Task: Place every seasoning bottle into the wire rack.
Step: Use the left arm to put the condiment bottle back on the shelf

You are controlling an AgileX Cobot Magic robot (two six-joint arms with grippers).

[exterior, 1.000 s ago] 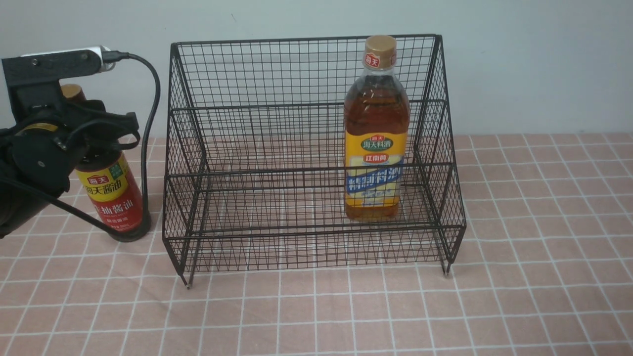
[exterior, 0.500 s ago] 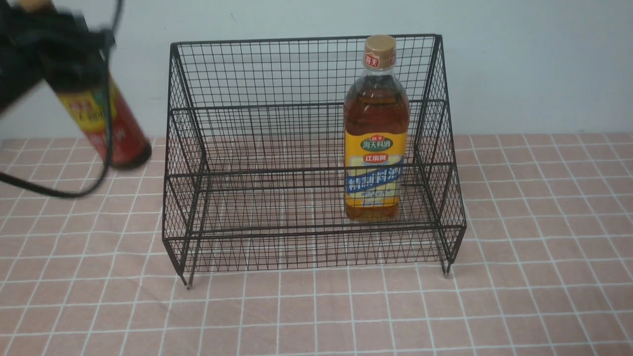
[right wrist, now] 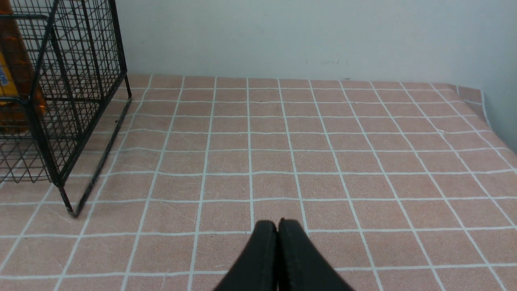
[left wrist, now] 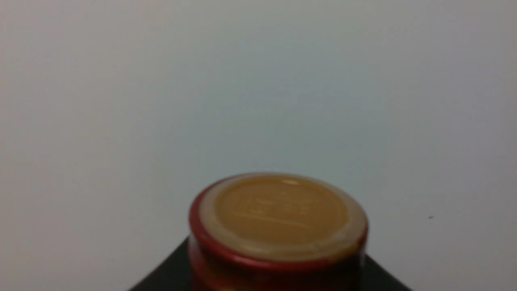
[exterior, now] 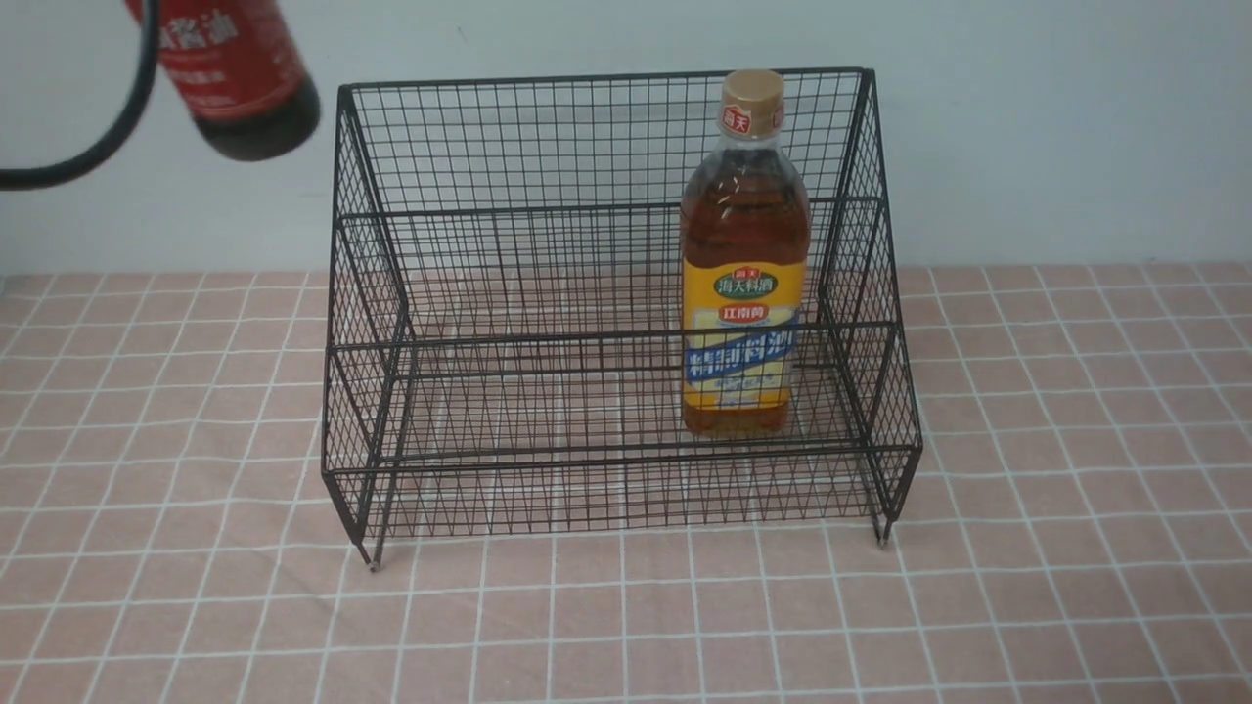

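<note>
Your left gripper (left wrist: 278,283) pinches the slim dark red-labelled soy-sauce bottle (exterior: 245,83); carry it toward three o'clock, above the black wire-mesh rack (exterior: 548,340), then lower it upright. The jaws of your right gripper (right wrist: 278,232) sit pressed together.

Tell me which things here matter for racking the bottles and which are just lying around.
Job: soy-sauce bottle, in the air; amber bottle, standing in the rack; wire rack.
Just around: pink checked tablecloth; black cable; right gripper, shut and empty.
</note>
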